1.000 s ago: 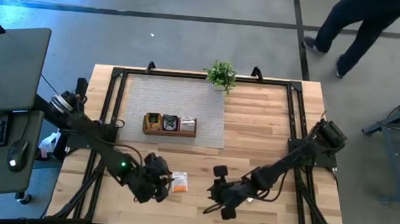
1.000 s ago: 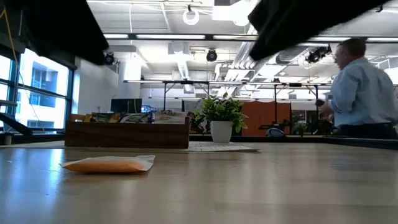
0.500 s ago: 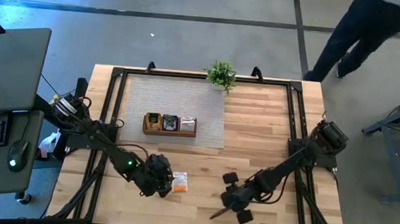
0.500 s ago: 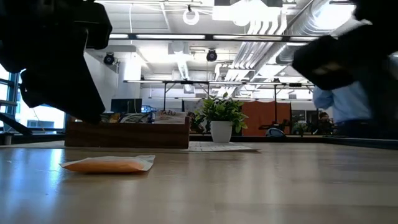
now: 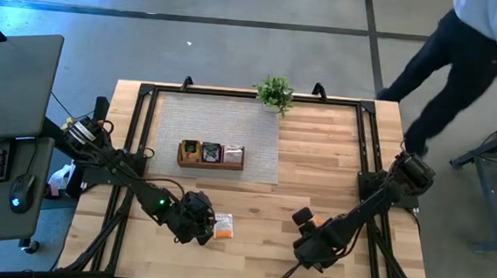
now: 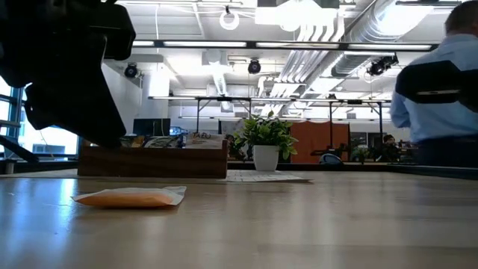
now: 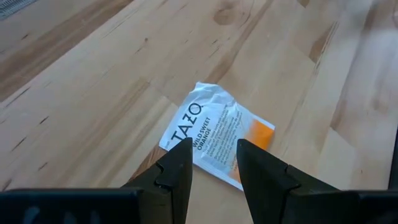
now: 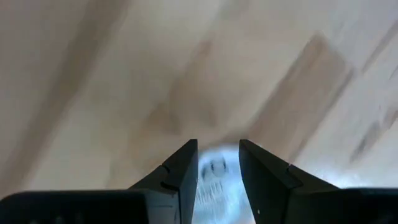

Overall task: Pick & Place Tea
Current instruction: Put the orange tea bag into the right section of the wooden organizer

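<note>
Left gripper [image 7: 213, 163] hung narrowly parted over the tea sachet [image 7: 216, 134], which looked light, thin and crinkly; pinch an edge.

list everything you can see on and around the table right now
tea sachets: two, orange and white, flat on the bare wood near the front, apart from the tray
wooden tray: one, brown, on the mat, holding more sachets
mat: one, grey, back left of the table
potted plant: one, green, back edge
person: one, dark trousers, beyond the back right corner
left gripper: open, just over one loose sachet
right gripper: open, front right of the table
</note>
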Robot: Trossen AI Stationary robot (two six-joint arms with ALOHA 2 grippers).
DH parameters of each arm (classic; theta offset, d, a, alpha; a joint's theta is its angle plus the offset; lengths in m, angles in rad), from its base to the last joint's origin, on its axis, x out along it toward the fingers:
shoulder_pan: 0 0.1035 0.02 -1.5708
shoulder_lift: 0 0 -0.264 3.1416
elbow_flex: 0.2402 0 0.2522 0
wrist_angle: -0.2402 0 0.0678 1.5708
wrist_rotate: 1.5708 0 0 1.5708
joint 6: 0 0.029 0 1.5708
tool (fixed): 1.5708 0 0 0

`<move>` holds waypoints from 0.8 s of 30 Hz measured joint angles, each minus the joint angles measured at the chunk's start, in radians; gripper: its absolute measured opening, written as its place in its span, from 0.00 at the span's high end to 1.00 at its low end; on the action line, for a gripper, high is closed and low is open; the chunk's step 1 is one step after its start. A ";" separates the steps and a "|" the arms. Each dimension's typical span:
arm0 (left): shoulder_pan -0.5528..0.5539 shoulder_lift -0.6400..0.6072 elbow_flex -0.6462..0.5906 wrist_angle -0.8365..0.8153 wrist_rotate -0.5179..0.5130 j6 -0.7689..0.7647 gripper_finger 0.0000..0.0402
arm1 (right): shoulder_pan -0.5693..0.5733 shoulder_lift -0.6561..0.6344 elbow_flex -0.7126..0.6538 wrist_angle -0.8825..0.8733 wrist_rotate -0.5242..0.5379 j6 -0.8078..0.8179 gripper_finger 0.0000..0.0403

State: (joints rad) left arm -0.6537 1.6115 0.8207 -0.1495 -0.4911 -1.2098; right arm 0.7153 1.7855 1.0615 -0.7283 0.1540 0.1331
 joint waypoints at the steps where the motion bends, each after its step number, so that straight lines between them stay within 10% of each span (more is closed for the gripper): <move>1: 0.000 0.000 0.000 -0.001 0.000 0.000 0.69 | -0.002 0.000 0.000 -0.024 0.001 -0.017 0.72; 10: 0.003 0.000 0.000 0.001 0.003 0.000 0.69 | -0.030 -0.001 -0.001 -0.150 0.036 -0.163 0.72; 24: 0.054 0.000 0.000 0.036 0.054 -0.005 0.69 | -0.168 -0.020 -0.188 0.240 -0.090 -0.186 0.72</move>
State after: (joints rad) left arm -0.5997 1.6115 0.8211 -0.1134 -0.4375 -1.2145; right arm 0.5477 1.7653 0.8739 -0.4883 0.0635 -0.0530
